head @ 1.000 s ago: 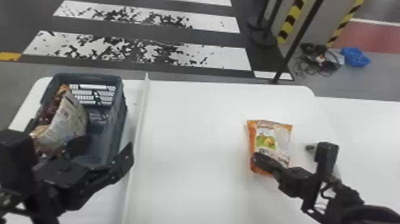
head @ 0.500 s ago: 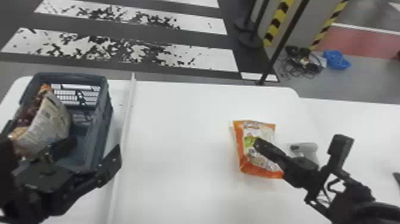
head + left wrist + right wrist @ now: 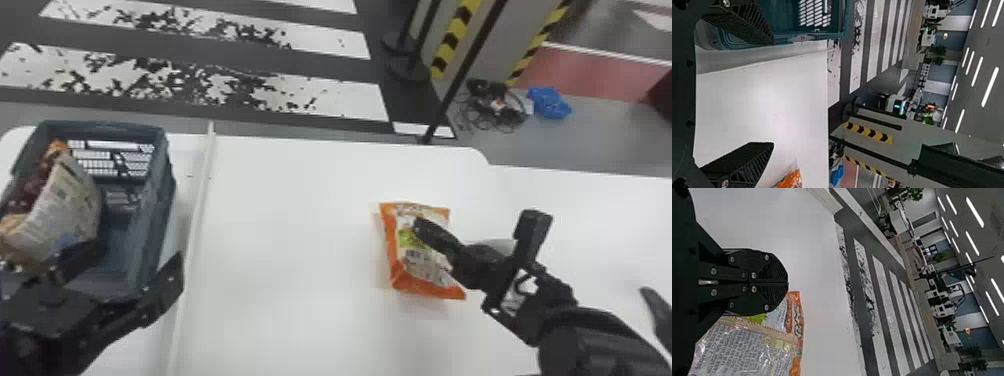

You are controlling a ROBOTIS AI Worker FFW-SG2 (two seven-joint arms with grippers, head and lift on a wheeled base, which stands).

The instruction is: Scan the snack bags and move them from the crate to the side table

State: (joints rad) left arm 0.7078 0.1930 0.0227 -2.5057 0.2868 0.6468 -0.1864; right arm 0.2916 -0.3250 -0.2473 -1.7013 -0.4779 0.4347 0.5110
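On the right of the white table we log an orange snack bag, lying flat. Our right gripper is over it, fingers clenched on nothing; contact unclear. Our left gripper is at the crate's near end, spread and empty; a brown snack bag leans inside. Judged step: scanning the orange bag, scan status unknown. Next, we probably need the right fingers parted before any grasp.
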